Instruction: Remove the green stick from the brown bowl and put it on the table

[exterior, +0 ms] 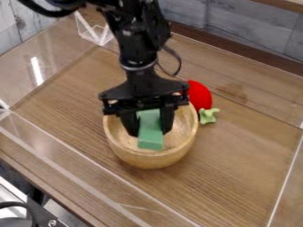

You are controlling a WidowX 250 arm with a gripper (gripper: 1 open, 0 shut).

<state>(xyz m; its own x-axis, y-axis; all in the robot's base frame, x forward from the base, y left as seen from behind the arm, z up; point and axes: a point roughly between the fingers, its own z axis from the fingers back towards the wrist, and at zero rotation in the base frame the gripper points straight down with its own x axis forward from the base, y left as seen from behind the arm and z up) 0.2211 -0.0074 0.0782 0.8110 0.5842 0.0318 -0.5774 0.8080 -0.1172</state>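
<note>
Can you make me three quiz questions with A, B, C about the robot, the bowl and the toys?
1. Where is the red strawberry toy?
A. Inside the bowl
B. On the table beside the bowl
C. In the gripper

2. What colour is the stick in the gripper?
A. Green
B. Blue
C. Yellow

3. What is the gripper doing with the stick?
A. Hanging open, far from it
B. Pressing it flat on the table
C. Clamped on it, holding it inside the bowl

Answers:
1. B: the strawberry lies on the table, just behind the brown bowl to the right.
2. A: the flat block between the fingers is bright green.
3. C: the fingers close on the stick's top end, and the stick hangs down inside the bowl's hollow.
</note>
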